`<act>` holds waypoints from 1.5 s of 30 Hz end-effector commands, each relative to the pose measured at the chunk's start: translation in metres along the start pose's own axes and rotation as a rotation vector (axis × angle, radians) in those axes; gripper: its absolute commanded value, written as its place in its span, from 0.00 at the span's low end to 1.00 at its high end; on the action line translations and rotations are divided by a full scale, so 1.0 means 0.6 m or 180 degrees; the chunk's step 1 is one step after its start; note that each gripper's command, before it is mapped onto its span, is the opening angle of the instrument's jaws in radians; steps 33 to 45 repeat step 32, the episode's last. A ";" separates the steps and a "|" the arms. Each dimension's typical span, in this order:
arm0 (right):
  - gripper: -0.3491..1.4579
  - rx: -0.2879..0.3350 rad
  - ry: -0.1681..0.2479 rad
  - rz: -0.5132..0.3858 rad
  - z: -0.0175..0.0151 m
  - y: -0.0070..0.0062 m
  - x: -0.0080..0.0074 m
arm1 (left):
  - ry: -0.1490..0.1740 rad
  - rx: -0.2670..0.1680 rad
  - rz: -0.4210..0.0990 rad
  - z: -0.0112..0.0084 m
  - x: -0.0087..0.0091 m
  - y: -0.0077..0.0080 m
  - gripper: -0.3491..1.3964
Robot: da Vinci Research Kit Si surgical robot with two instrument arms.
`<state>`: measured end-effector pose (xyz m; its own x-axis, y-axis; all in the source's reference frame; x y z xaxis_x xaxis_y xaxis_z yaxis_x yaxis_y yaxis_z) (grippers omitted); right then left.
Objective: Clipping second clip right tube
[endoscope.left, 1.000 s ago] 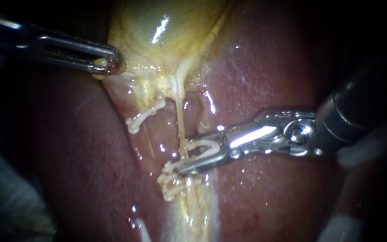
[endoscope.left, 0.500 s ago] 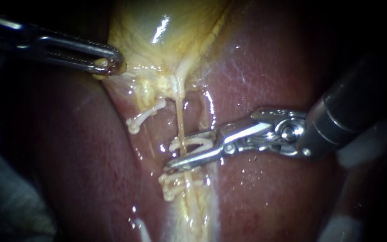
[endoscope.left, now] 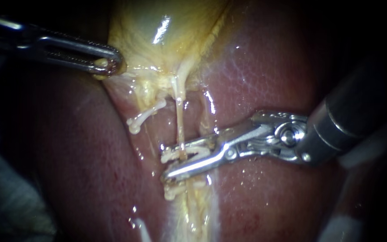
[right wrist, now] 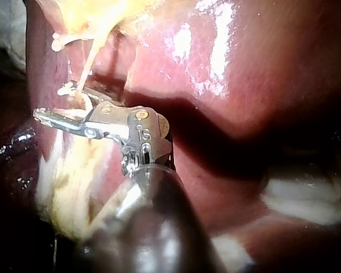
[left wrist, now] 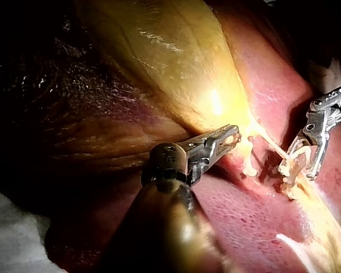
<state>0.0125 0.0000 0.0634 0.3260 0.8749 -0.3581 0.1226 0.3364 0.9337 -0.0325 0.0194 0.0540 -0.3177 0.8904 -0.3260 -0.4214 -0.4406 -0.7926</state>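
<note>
Endoscope view: R instrument (endoscope.left: 171,164) comes in from the right, jaws still open, holding an open white clip (endoscope.left: 179,151) straddling the right tube (endoscope.left: 178,121), just far of the near clip (endoscope.left: 172,193). L instrument (endoscope.left: 106,64), far left, grasps the gallbladder (endoscope.left: 157,27) edge; the tube looks taut. To do it well: squeeze fully, square across the tube, no twist, tips past its left side. Room: liver (endoscope.left: 265,67) lies close under the near jaw and the near clip is just beside it. Open space to the right for backing out.
</note>
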 end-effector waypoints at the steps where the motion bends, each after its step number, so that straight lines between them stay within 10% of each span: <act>1: 0.37 -0.0004 -0.0002 0.0000 -0.0003 -0.0001 0.0001 | 0.0000 0.0000 0.0000 0.0000 0.0000 0.0000 0.00; 14: 0.00 0.0012 0.0003 0.0104 -0.0019 -0.0008 0.0006 | 0.0002 0.0002 -0.0001 0.0002 0.0000 0.0000 0.00; 45: 0.00 0.0018 0.0000 0.0156 -0.0023 -0.0009 0.0001 | 0.0003 0.0005 -0.0002 0.0005 0.0002 0.0001 0.00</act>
